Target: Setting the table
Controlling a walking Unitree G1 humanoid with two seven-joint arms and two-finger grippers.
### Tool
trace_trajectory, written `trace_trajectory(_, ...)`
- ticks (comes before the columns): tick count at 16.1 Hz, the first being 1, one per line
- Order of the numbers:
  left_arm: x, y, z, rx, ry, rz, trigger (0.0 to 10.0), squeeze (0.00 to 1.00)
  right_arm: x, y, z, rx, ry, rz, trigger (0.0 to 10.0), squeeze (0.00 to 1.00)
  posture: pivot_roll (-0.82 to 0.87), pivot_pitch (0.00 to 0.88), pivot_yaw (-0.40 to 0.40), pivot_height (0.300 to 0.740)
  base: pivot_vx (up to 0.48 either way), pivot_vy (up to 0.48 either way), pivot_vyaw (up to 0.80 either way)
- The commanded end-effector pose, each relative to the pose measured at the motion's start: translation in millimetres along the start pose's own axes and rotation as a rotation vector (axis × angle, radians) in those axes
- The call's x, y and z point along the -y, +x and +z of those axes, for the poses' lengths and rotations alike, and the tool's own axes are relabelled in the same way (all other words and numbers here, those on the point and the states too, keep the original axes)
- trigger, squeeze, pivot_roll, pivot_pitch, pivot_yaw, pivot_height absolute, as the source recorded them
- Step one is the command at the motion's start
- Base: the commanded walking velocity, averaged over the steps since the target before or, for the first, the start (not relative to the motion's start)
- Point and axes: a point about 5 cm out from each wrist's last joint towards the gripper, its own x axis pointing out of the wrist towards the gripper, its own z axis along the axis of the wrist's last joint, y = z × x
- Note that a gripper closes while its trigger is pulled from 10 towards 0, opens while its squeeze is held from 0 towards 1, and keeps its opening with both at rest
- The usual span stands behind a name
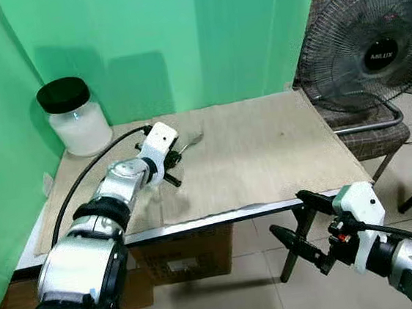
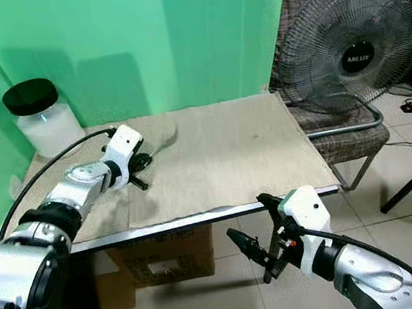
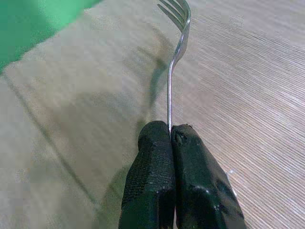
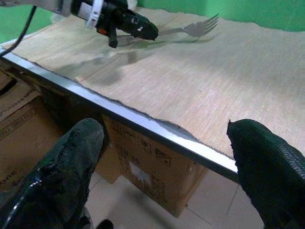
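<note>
A silver fork [image 3: 175, 43] is pinched by its handle in my left gripper [image 3: 170, 131], which is shut on it. In the eye views that gripper [image 1: 178, 151] hovers over the left part of the beige table [image 1: 265, 155], the fork [image 1: 192, 140] pointing toward the back right. The right wrist view shows the fork [image 4: 193, 29] held just above the tabletop. My right gripper [image 1: 296, 222] hangs open in front of the table's front edge, nothing between its fingers [image 4: 71, 157].
A jar with a black lid [image 1: 75, 115] stands at the table's back left corner. A standing fan [image 1: 371, 41] and a chair are to the right. A cardboard box [image 1: 187, 256] sits under the table. Green backdrop behind.
</note>
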Motion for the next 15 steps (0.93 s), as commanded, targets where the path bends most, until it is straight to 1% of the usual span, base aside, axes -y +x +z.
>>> trace_trajectory(1, -0.5, -2.4, -5.7, -0.029, 0.024, -0.017, 0.0, 0.00, -0.4, -2.4, 6.0, 0.024, -0.027, -0.007, 10.0, 0.00, -0.21, 0.000, 0.057, 0.740, 0.000, 0.000, 0.00)
trace_trajectory(2, 0.7, -4.2, -9.9, -0.041, 0.052, -0.028, 0.0, 0.00, -0.1, -1.3, 5.8, 0.023, -0.026, -0.004, 10.0, 0.00, -0.20, 0.000, 0.051, 0.740, 0.000, 0.000, 0.00)
trace_trajectory(3, 1.6, -7.0, -17.7, -0.077, 0.101, -0.030, 0.0, 0.00, 0.2, -0.1, 5.8, 0.023, -0.026, 0.001, 10.0, 0.00, -0.20, 0.000, 0.050, 0.740, 0.000, 0.000, 0.00)
trace_trajectory(6, 4.2, -15.2, -34.0, -0.158, 0.185, -0.029, 0.0, 0.00, 1.5, 1.0, 6.1, 0.023, -0.030, 0.007, 10.0, 0.00, -0.19, 0.000, 0.041, 0.740, 0.000, 0.000, 0.00)
trace_trajectory(7, 3.8, -17.2, -36.2, -0.170, 0.208, -0.006, 10.0, 0.00, 2.1, 1.5, 6.2, 0.023, -0.031, 0.009, 10.0, 0.00, -0.19, 0.000, 0.039, 0.740, 0.000, 0.000, 0.00)
trace_trajectory(8, 4.1, -17.7, -36.6, -0.169, 0.200, 0.006, 10.0, 0.00, 2.4, 2.1, 6.4, 0.023, -0.033, 0.012, 10.0, 0.00, -0.18, 0.000, 0.035, 0.740, 0.000, 0.000, 0.00)
trace_trajectory(9, 5.4, -18.1, -35.4, -0.160, 0.190, -0.001, 10.0, 1.00, 2.8, 2.5, 6.7, 0.023, -0.035, 0.014, 10.0, 0.00, -0.18, 0.000, 0.034, 0.740, 0.000, 0.000, 0.00)
trace_trajectory(11, 6.5, -21.3, -28.1, -0.137, 0.191, -0.014, 10.0, 1.00, 4.2, 2.8, 7.7, 0.026, -0.037, 0.014, 10.0, 0.00, -0.18, 0.000, 0.030, 0.740, 0.000, 0.000, 0.00)
trace_trajectory(15, 4.0, -26.4, -9.1, -0.074, 0.161, -0.048, 10.0, 1.00, 4.1, 1.4, 7.0, 0.022, -0.037, 0.017, 10.0, 0.00, -0.18, 0.000, 0.029, 0.740, 0.000, 0.000, 0.00)
